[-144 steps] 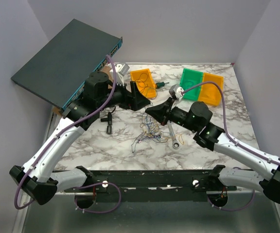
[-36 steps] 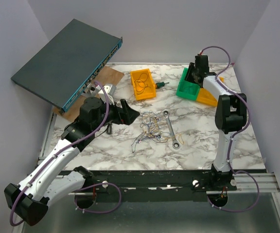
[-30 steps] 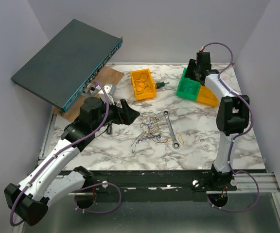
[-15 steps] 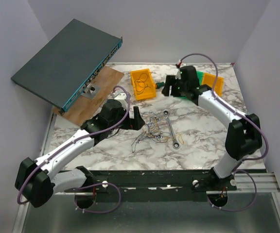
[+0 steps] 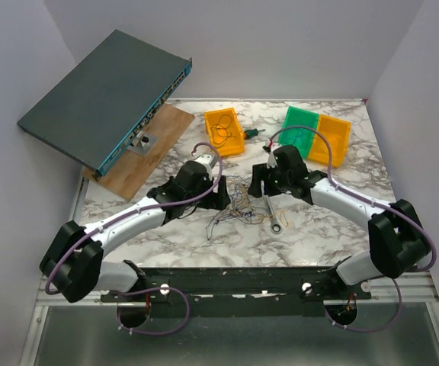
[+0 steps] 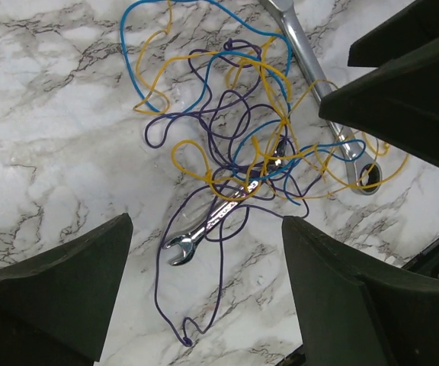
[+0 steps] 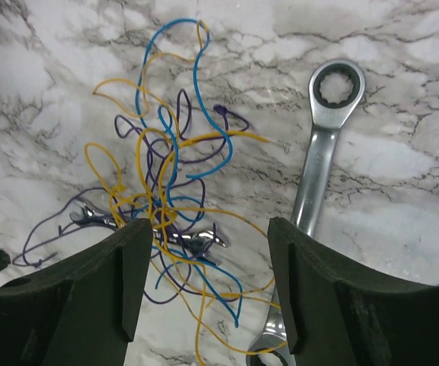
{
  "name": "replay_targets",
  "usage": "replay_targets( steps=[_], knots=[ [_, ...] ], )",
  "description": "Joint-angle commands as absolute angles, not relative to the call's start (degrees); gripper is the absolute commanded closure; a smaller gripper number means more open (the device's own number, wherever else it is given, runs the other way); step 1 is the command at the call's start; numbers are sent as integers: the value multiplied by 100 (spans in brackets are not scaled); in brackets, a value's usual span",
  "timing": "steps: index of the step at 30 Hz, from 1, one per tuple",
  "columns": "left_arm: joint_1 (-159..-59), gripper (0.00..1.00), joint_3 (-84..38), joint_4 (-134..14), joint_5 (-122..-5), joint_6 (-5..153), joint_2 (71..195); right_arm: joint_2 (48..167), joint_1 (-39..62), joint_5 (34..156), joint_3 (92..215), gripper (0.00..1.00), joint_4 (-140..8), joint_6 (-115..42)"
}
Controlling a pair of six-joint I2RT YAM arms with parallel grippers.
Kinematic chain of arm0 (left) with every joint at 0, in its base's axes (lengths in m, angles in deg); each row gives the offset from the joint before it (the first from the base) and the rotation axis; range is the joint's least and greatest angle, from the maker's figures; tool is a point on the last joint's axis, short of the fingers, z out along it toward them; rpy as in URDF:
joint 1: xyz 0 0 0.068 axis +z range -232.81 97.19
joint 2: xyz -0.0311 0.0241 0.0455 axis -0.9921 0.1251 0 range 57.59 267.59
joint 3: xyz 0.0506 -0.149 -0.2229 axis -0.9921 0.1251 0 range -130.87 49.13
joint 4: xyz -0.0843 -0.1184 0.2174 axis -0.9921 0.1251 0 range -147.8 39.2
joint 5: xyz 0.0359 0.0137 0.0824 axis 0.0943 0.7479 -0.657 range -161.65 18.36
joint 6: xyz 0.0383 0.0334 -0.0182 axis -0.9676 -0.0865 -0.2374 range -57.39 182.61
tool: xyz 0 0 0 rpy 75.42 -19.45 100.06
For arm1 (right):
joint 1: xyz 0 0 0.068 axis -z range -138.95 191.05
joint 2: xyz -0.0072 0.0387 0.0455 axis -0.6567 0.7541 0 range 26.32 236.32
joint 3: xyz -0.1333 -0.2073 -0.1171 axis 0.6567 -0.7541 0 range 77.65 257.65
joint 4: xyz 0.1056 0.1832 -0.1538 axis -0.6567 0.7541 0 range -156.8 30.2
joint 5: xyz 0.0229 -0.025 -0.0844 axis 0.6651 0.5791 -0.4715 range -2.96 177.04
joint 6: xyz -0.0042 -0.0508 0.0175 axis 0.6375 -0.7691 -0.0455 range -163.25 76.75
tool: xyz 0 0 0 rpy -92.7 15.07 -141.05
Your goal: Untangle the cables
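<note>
The cables (image 5: pixel 238 203) lie tangled on the bench (image 5: pixel 303 238) directly between the left claw (image 5: pixel 219 196) and the right claw (image 5: pixel 259 183), both spread, empty, equally near, poised over it.

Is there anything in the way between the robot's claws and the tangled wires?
No, nothing visible blocks them. The left claw and right claw are open above the cables. But a small wrench lies inside the tangle with wires looped over it, and a yellow wire crosses the ratchet wrench beside it.
</note>
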State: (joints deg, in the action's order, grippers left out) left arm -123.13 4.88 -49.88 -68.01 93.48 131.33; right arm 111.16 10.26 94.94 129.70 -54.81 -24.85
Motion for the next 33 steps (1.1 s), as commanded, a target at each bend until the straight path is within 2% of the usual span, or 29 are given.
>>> replay_targets(
  steps=[1, 9, 13, 15, 18, 23, 28, 33],
  knots=[
    [-12325, 21, 559, -5374, -6498, 9276, 13421, 10832, 1009, 10148, 12512, 29, -5992, -2536],
    [-12319, 22, 155, -5227, -6490, 9061, 13959, 10926, 952, 10600, 12094, 33, -6460, -2411],
    [-12293, 29, 15, -5291, -6348, 9123, 14125, 11000, 842, 10646, 12088, 34, -6589, -2382],
    [-12297, 35, -24, -5347, -6260, 9173, 14196, 11062, 803, 10651, 12107, 37, -6623, -2371],
    [-12244, 39, 55, -5501, -6324, 9295, 14173, 11149, 737, 10615, 12121, 43, -6776, -2332],
    [-11949, 42, 246, -5747, -6193, 9496, 14010, 11301, 700, 10412, 12181, 62, -6829, -2348],
    [-11671, 43, 403, -5974, -6215, 9542, 13792, 11485, 596, 10273, 12287, 73, -6854, -2306],
    [-11466, 43, 320, -5829, -6282, 9448, 13745, 11453, 519, 10207, 12359, 97, -6695, -2270]
  ],
)
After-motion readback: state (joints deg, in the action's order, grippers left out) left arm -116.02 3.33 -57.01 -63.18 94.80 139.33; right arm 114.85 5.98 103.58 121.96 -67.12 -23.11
